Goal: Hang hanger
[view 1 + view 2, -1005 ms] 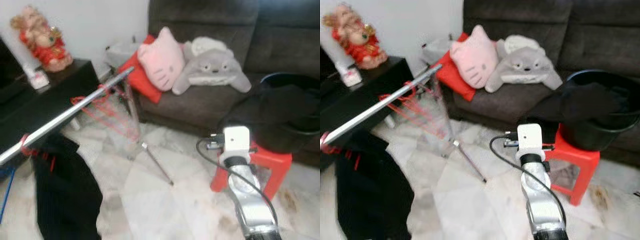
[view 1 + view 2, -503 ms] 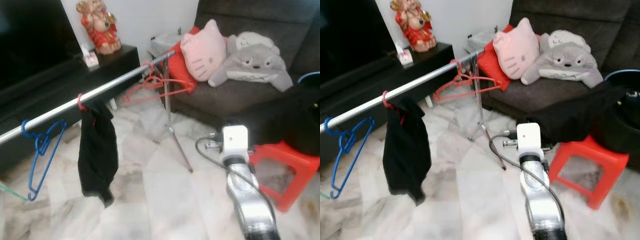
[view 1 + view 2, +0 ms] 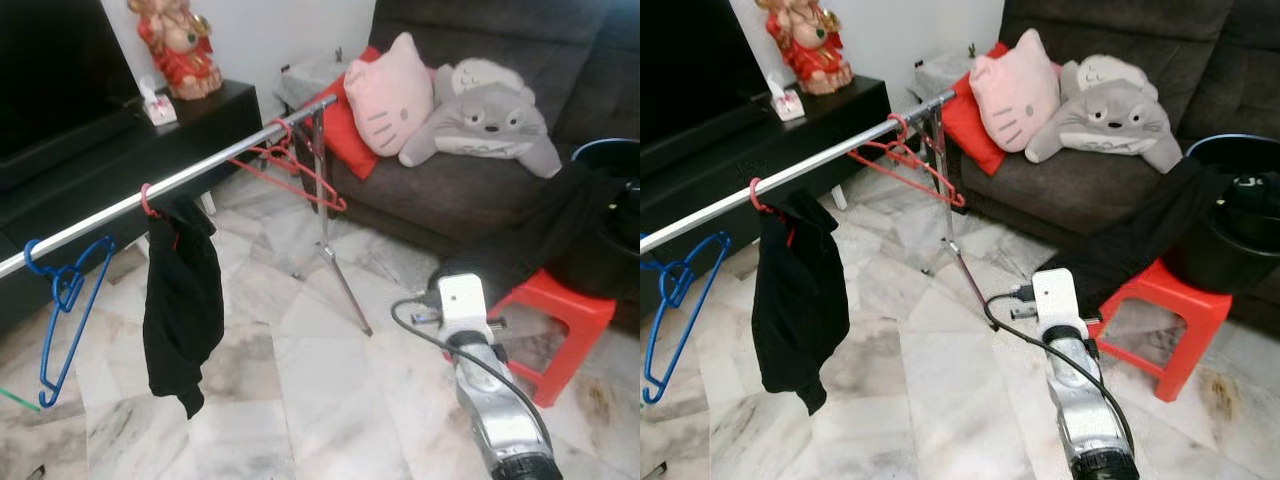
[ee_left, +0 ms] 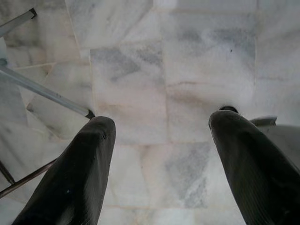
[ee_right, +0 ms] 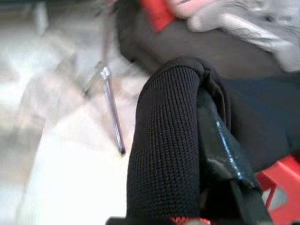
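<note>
My right arm [image 3: 495, 400] hides my right pincer beyond its wrist camera in both head views. In the right wrist view, my right pincer [image 5: 187, 154] sits pressed together against black cloth [image 5: 262, 117]; whether a hanger lies between the fingers cannot be told, and a red sliver at the lower edge is cut off. The rack leg [image 5: 112, 112] and floor there are blurred. The rail [image 3: 170, 185] runs off the picture's left edge. The black bucket [image 3: 612, 200] is cropped at the right.

2 head eyes look down; wrists well above floor [image 4: 154, 70].
</note>
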`<state>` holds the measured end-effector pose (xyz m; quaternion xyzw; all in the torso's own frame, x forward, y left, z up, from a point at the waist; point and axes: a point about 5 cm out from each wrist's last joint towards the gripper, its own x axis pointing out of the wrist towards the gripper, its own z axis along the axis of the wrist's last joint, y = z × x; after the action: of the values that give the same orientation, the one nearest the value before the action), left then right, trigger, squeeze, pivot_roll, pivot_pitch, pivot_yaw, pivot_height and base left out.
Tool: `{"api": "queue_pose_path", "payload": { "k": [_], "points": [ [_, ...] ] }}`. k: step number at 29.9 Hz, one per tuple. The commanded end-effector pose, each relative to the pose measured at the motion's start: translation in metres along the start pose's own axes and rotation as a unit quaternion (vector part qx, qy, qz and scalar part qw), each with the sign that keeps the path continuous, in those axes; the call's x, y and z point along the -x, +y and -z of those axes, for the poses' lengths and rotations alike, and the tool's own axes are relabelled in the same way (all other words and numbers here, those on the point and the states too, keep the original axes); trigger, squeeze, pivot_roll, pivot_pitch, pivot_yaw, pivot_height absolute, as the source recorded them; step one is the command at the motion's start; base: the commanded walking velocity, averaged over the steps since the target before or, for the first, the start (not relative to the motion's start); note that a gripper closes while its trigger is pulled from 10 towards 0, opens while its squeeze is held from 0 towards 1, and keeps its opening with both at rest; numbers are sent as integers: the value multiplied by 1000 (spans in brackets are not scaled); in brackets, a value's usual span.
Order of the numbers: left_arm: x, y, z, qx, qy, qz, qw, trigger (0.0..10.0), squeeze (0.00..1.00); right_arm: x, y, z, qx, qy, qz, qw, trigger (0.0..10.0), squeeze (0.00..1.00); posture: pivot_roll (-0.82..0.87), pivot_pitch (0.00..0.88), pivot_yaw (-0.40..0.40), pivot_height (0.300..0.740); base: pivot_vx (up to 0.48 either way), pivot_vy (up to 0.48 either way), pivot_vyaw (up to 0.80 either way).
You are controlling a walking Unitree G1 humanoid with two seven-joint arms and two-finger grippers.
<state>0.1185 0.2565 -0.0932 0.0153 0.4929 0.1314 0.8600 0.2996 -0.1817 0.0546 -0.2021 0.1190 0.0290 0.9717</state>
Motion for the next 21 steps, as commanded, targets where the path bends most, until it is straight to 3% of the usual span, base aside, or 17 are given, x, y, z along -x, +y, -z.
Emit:
{"api": "queue_pose_path", "payload": {
  "k": [1, 2, 8, 13, 15, 18, 21],
  "points": [
    [2, 5, 8, 3, 13, -9, 1000, 10000, 0, 0, 17, 7, 54, 11, -66, 996, 10000, 0, -180, 0, 94, 740, 0, 0, 0],
    [2, 5, 8, 3, 13, -9, 1000, 10000, 0, 1, 18, 11, 69, 20, -79, 994, 10000, 0, -180, 0, 94, 740, 0, 0, 0],
    [2, 5, 8, 2, 13, -7, 1000, 10000, 0, 3, 19, 39, 18, 80, -99, 992, 10000, 0, -173, 0, 96, 740, 0, 0, 0],
    [2, 6, 9, 0, 15, -7, 1000, 10000, 0, 11, 28, 61, 86, 130, -166, 974, 10000, 0, -175, 0, 98, 740, 0, 0, 0],
    [2, 6, 9, 0, 15, -7, 1000, 10000, 0, 19, 35, 78, 125, 165, -202, 957, 10000, 0, -171, 0, 96, 740, 0, 0, 0],
    [2, 5, 9, 0, 15, -7, 1000, 10000, 0, 27, 41, 90, 126, 190, -217, 949, 10000, 0, -167, 0, 94, 740, 0, 0, 0],
    [2, 6, 9, 1, 15, -9, 1000, 10000, 0, 29, 43, 93, 123, 196, -211, 950, 10000, 0, -163, 0, 95, 740, 0, 0, 0]
  ]
}}
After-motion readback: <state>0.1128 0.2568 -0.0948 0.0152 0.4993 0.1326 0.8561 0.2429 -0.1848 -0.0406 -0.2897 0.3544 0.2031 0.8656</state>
